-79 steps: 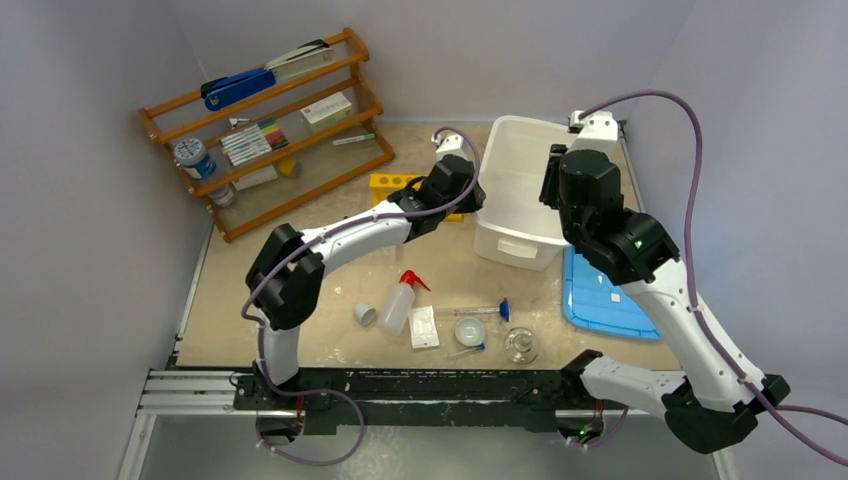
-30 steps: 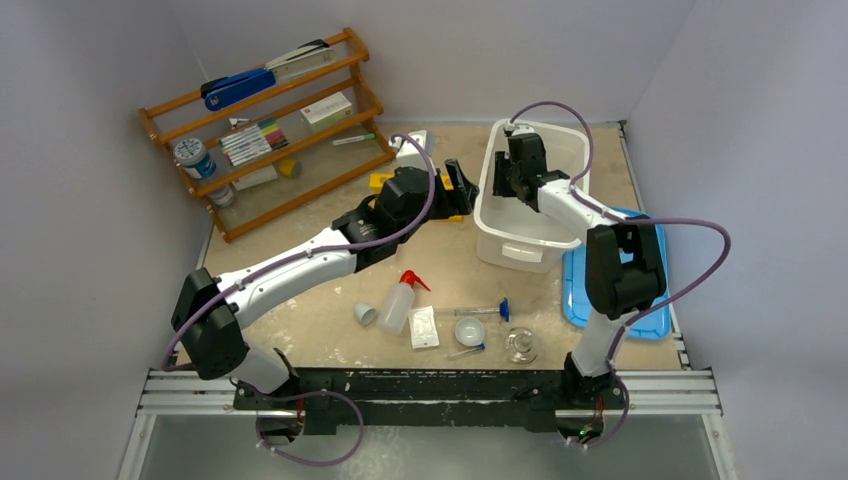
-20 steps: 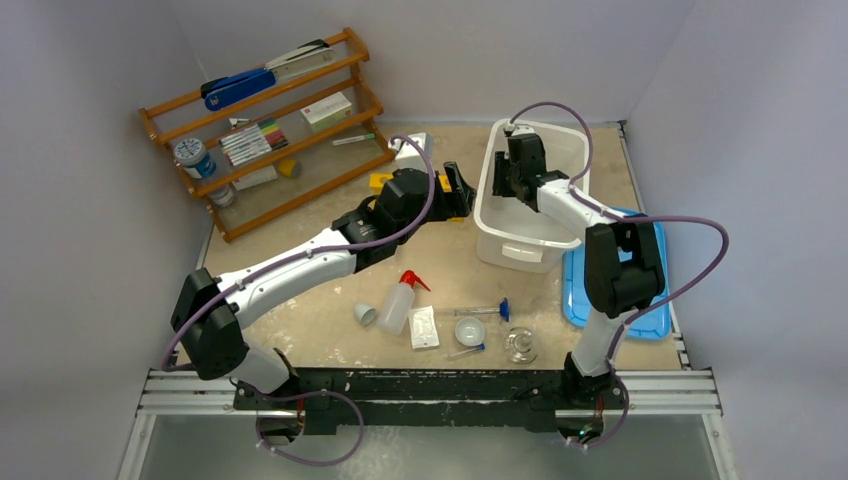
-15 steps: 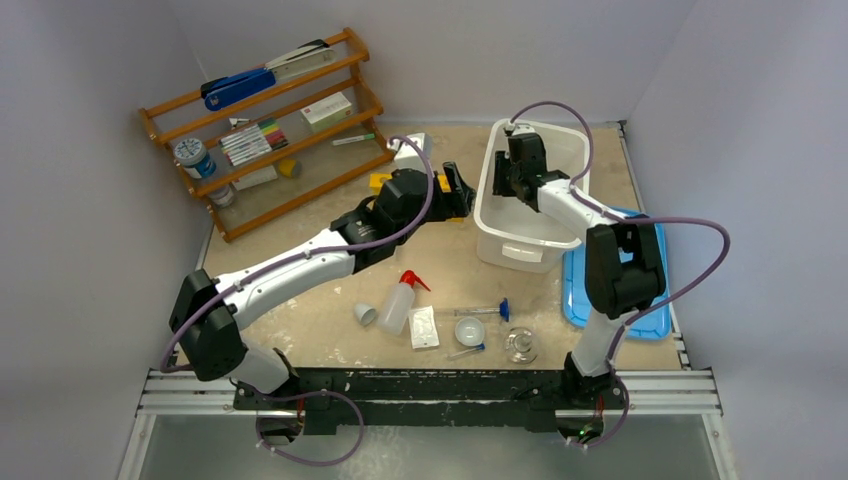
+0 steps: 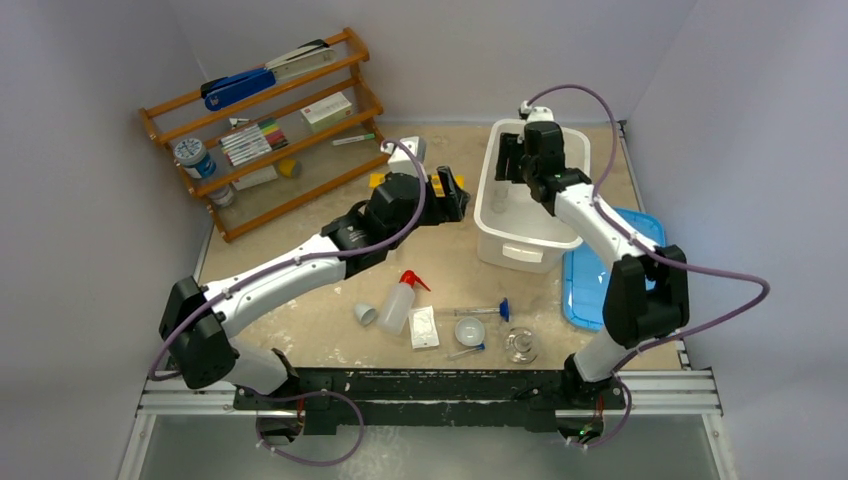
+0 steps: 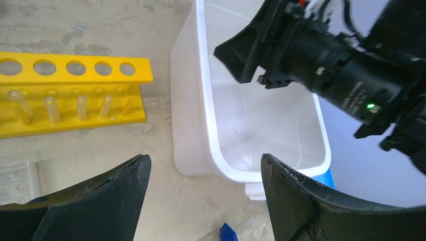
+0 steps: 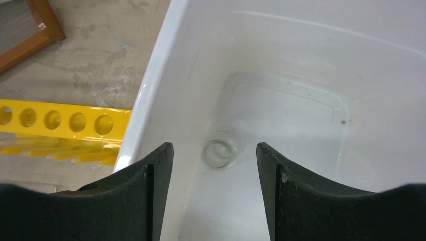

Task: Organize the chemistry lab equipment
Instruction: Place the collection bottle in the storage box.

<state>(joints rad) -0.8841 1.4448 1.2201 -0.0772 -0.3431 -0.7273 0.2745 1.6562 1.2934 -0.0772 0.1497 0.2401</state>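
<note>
My right gripper [image 7: 213,147] hangs open over the white bin [image 7: 166,95]. A small clear glass flask [image 7: 219,152] stands upright on the bin floor below the jaws, apart from both fingers. My left gripper [image 6: 204,159] is open and empty, above the table between the yellow rack [image 6: 75,93] and the bin [image 6: 207,120]. In the top view the left gripper [image 5: 452,194] covers most of the rack [image 5: 378,181]. Near the front lie the squeeze bottle [image 5: 398,306], a dish [image 5: 470,331], a glass flask [image 5: 520,345] and a blue-capped tube [image 5: 486,311].
A blue lid [image 5: 600,290] lies to the right of the bin [image 5: 528,248]. The wooden shelf [image 5: 265,130] with stapler and markers stands at the back left. A small white cup [image 5: 365,314] and a flat clear tray [image 5: 423,327] lie by the bottle.
My right gripper has opened, risen a little inside the bin and let go of the glass flask. The left gripper has drawn slightly back to the left.
</note>
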